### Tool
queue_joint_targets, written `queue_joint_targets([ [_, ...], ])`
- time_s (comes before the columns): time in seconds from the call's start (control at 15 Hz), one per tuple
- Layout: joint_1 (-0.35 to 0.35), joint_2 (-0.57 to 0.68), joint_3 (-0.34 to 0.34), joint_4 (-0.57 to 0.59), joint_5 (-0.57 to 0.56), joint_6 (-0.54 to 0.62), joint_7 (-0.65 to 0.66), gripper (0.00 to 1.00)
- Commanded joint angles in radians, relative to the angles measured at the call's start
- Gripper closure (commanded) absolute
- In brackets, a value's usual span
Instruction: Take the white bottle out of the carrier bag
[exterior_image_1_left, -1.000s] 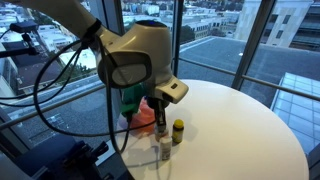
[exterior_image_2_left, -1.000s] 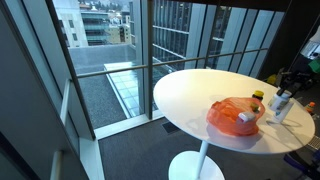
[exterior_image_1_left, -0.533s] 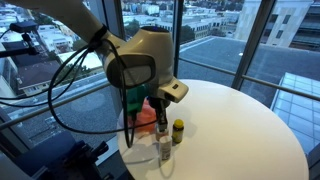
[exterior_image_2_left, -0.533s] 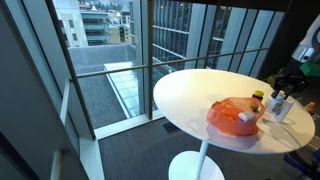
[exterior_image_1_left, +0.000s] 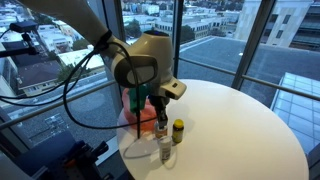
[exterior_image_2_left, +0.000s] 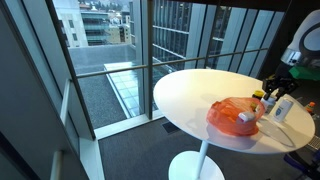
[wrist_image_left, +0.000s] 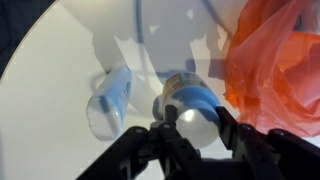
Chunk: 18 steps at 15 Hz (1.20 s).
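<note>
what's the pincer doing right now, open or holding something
Pincer: looks closed, holding a bottle; its fingers sit either side of the bottle top.

Clear bottle (exterior_image_1_left: 163, 148) stands beside orange bag (exterior_image_1_left: 146, 119).

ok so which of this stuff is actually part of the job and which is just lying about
Part of the job:
orange carrier bag
white bottle, lying in the bag
gripper

Just lying about:
clear bottle
small yellow-capped bottle
Both stand outside the bag on the white table.
</note>
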Motion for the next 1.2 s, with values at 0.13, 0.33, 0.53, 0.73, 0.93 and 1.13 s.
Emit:
queue_joint_targets([
  [0.13,0.023,0.089,-0.005,0.062,0.027,0.037,0.001,0.81],
  [0.33,0.033,0.120,-0.004,0.079,0.036,0.043,-0.003,0.81],
  [0.53,0.042,0.125,-0.006,0.084,0.037,0.042,-0.002,0.29],
  [0.73,0.050,0.080,-0.001,0.071,0.042,0.026,-0.016,0.06],
  [0.93,0.066,0.011,0.003,0.057,0.019,-0.019,-0.015,0.00],
  [1.13,0.082,-0.064,0.011,0.053,-0.026,-0.091,0.014,0.00],
])
